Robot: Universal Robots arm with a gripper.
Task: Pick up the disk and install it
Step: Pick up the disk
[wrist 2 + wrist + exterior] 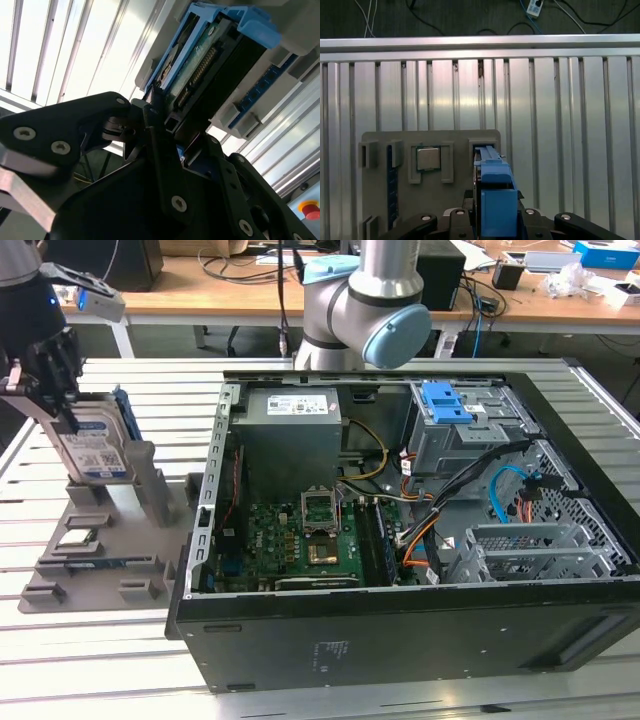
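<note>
I'm at the pick-up step. The open computer case [400,625] takes the middle of the exterior view, and at its 9 o'clock lies the grey fixture tray [100,565]. The disk [95,450] stands on edge in that tray's slot, so nothing is installed yet. My gripper [50,405] sits at the disk's 10 o'clock corner. Its fingers [162,150] are narrowed onto the blue carrier, gripping it as far as I can judge. A lift calls for a straight pull along the slot, without twisting.
</note>
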